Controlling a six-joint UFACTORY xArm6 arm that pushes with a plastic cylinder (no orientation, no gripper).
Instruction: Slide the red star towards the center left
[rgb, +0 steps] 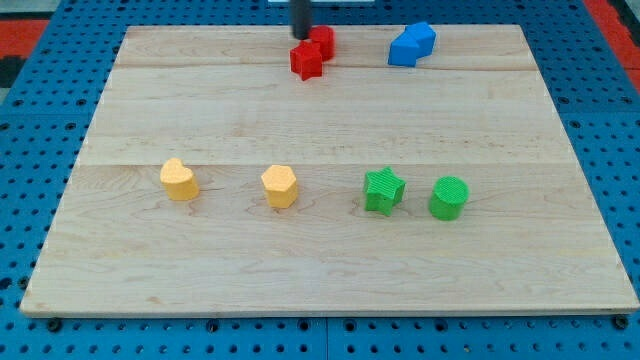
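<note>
My tip at the red blocks

No jaws here, only a rod: my tip (301, 37) touches the red star (308, 60) at the board's top centre, just beside another red block (323, 40).

Our rod (301, 18) is cut off by the view's top edge, so we see only its lower stretch. My tip (301, 37) sits at the twelve o'clock side of the counter (330, 260), just at ten o'clock of a red block (322, 41) whose shape we cannot make out, since the rod covers part of it. The two blue blocks (411, 45) merge, their shapes unclear.
</note>
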